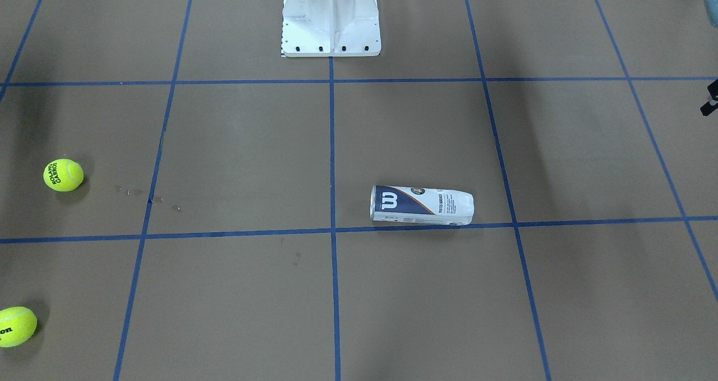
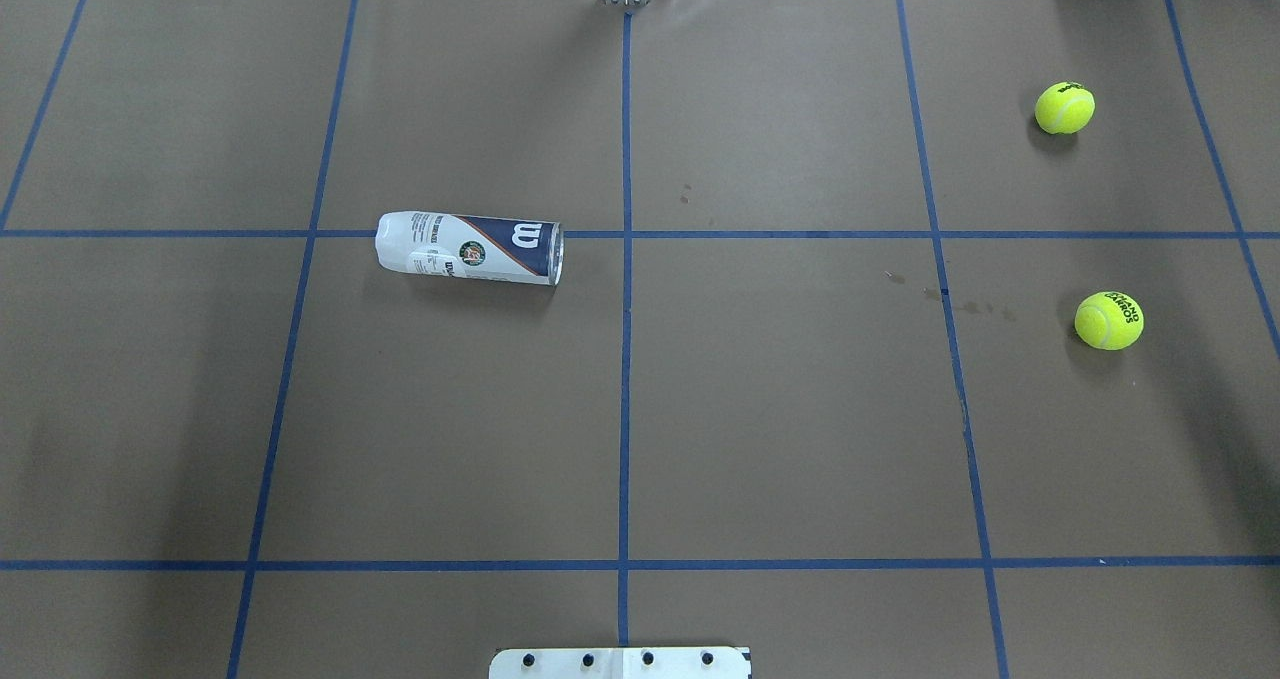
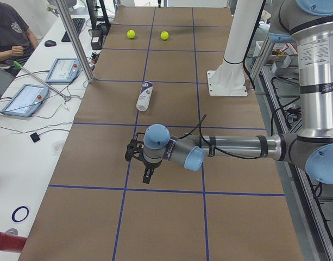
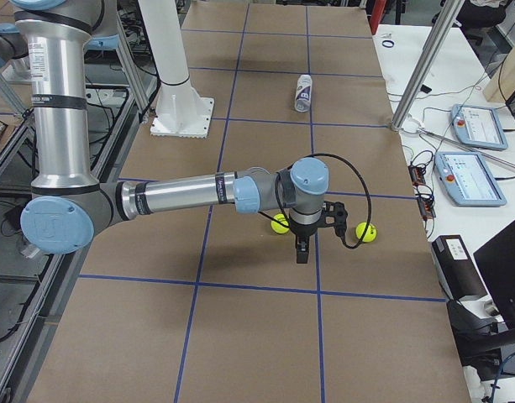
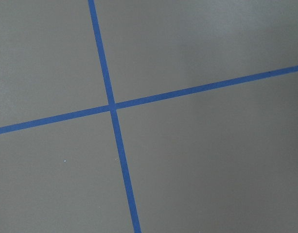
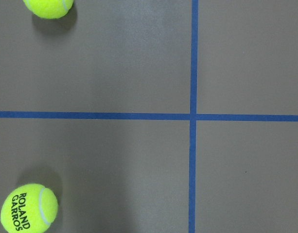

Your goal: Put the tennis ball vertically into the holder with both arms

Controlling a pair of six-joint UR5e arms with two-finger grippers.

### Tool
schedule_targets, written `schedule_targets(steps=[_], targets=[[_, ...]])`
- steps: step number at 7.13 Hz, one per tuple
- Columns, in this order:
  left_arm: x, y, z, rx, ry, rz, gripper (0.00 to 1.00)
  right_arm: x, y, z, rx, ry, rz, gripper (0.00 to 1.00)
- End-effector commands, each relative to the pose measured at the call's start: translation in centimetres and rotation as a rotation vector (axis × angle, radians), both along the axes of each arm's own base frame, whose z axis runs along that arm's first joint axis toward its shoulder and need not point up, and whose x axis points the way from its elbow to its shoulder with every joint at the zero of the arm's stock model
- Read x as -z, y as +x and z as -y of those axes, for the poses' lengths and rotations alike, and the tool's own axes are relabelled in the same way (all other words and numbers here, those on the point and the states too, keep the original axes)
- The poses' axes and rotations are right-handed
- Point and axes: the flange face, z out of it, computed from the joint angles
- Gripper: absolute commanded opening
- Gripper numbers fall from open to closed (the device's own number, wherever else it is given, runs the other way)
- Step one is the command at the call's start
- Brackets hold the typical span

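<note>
The holder (image 1: 422,204) lies on its side on the brown table; it also shows in the overhead view (image 2: 470,247) left of centre, its navy "W" end toward the middle. Two yellow tennis balls (image 2: 1109,320) (image 2: 1064,107) lie far to the right, and show in the right wrist view (image 6: 29,208) (image 6: 47,7). My left gripper (image 3: 146,175) hangs above the table's left end, well away from the holder (image 3: 145,95). My right gripper (image 4: 302,250) hangs just beside the balls (image 4: 280,223) (image 4: 366,232). Both grippers are open.
The white bolted pedestal (image 1: 331,22) stands at the robot's side of the table. Blue tape lines (image 5: 111,107) cross the brown surface. A side table with tablets (image 3: 25,99) and a seated operator (image 3: 8,32) runs along the far edge, with metal posts (image 4: 425,71).
</note>
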Motion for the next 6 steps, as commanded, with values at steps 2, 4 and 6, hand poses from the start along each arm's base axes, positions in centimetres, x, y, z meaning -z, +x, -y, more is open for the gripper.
schedule_targets(steps=[2, 4, 6], targets=[[0.6, 0.3, 0.9, -0.003, 0.011, -0.006, 0.99, 0.1, 0.0, 0.1, -0.001, 0.0, 0.002, 1.0], [2.6, 0.9, 1.9, -0.016, 0.064, -0.011, 0.99, -0.1, 0.1, -0.1, -0.001, -0.003, 0.001, 1.0], [4.3, 1.4, 3.3, -0.026, 0.102, -0.016, 0.99, -0.3, 0.1, -0.3, -0.001, -0.008, 0.001, 1.0]])
